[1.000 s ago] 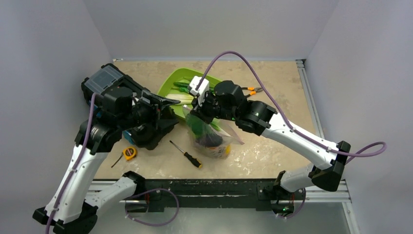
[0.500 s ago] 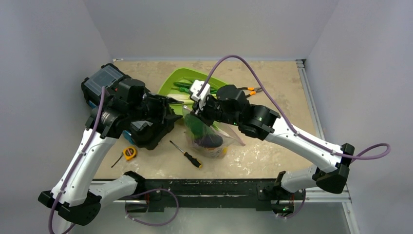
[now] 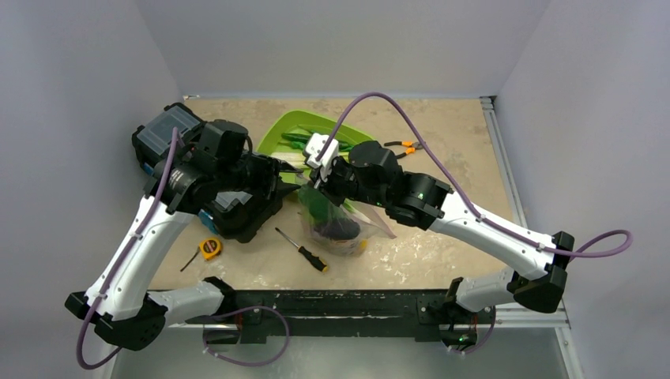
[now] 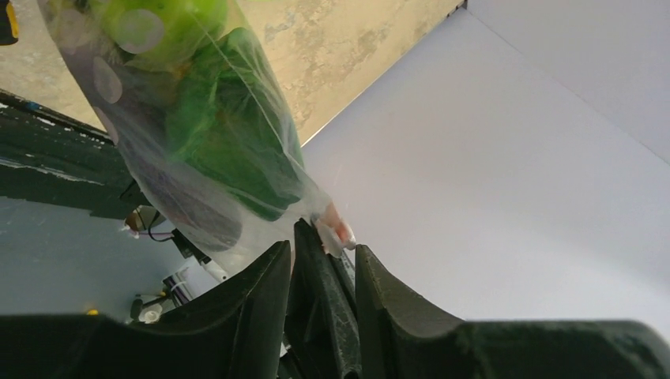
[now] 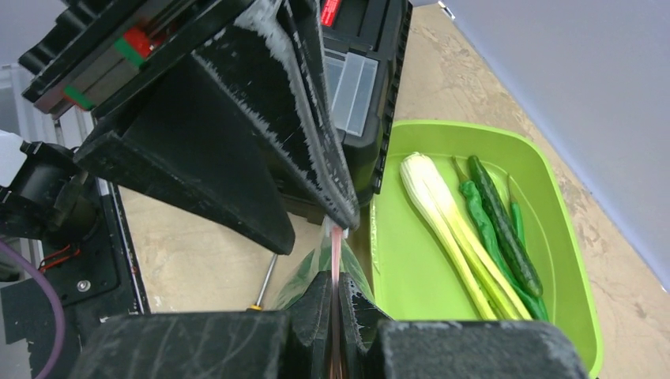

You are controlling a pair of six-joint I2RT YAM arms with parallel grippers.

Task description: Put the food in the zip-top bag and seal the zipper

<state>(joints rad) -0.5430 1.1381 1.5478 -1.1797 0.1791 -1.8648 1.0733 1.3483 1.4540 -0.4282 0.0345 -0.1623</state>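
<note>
Right gripper (image 5: 336,282) is fully closed and pinches the pinkish zipper (image 5: 337,246) at the mouth of the zip-top bag (image 3: 341,219). The bag hangs from that grip, its lower part resting on the table (image 3: 454,150) just in front of the lime-green tray (image 5: 411,276). The left gripper (image 4: 322,251) has its jaws partly apart. They straddle the right gripper's tip and the bag corner, but whether the pads touch the strip cannot be determined. Inside the bag are a green round fruit (image 4: 166,16), leafy green items and a dark piece. The bok choy (image 5: 442,225) and green pods (image 5: 499,225) lie in the tray. A black toolbox (image 3: 237,212) sits directly under the left arm, crowding that side of the bag. A screwdriver (image 3: 302,249) lies just beside the bag, a yellow tape measure (image 3: 209,248) lies near the front edge, and orange-handled pliers (image 3: 403,146) lie beyond the right arm.
</note>
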